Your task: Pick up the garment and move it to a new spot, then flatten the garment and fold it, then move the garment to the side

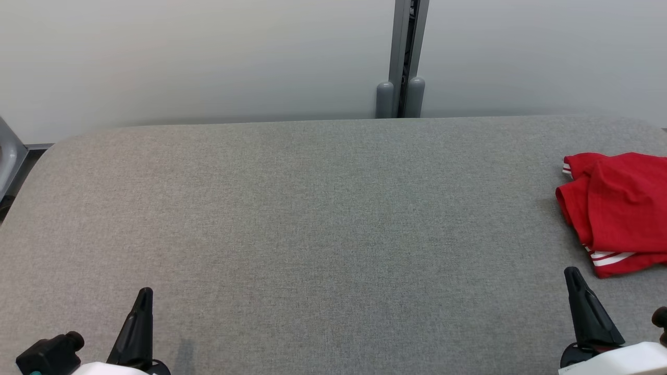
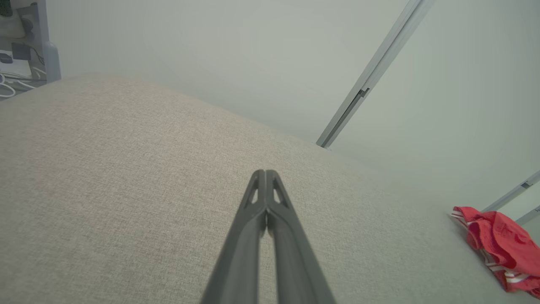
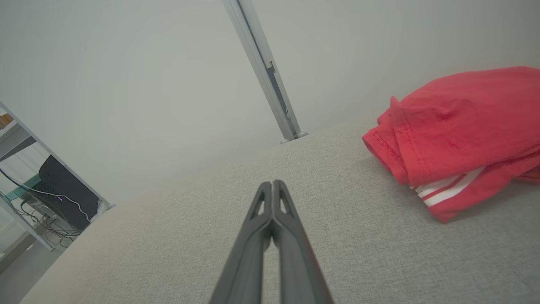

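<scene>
A red garment [image 1: 620,208] with white stripes lies folded in a compact pile at the right edge of the grey fabric table [image 1: 312,219]. It also shows at the right in the left wrist view as the garment [image 2: 500,242] and in the right wrist view as the garment [image 3: 460,126]. My right gripper [image 1: 572,273] rests at the lower right, just in front of the pile, shut and holding nothing. My left gripper [image 1: 146,292] sits at the lower left, far from the garment, its fingers [image 2: 265,185] pressed together over bare table.
A pale wall rises behind the table with a grey upright post [image 1: 404,57] at its middle. A metal rack [image 3: 46,185] with cables stands off the table's left end. The table's middle and left are bare fabric.
</scene>
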`<state>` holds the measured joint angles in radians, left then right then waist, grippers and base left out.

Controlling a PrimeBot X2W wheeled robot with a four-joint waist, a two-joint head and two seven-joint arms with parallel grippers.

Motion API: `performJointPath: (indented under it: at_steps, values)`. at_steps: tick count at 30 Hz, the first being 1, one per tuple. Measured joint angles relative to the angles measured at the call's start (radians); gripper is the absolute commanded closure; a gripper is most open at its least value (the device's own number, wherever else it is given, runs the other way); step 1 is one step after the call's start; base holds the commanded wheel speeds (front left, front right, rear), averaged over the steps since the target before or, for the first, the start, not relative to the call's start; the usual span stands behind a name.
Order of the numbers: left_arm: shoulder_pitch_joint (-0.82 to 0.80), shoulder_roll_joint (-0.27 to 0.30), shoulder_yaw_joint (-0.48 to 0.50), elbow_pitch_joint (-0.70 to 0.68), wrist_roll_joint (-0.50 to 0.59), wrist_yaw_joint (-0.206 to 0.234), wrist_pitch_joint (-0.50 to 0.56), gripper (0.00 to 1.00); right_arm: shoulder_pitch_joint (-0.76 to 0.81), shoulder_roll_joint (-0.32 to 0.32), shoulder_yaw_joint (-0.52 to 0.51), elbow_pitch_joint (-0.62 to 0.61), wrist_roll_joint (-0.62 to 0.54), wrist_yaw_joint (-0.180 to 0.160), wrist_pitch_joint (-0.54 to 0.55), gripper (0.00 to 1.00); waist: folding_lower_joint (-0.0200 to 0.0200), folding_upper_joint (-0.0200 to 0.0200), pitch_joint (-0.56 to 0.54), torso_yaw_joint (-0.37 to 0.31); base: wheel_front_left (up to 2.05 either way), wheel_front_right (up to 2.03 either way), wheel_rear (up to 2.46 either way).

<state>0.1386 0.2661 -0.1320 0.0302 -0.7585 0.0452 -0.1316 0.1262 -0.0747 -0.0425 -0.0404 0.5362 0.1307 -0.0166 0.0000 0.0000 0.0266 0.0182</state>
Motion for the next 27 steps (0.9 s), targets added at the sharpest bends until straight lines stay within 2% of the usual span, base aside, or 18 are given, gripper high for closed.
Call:
performJointPath:
  at_steps: [27]
  values:
    - [-0.018, -0.056, 0.089, 0.014, -0.314, -0.057, 0.08, 1.0, -0.041, -0.003, 0.032, 0.058, 0.38, 0.0, 0.007, 1.0, 0.0, 0.0, -0.006, -0.004, 0.0, 0.0, 0.0]
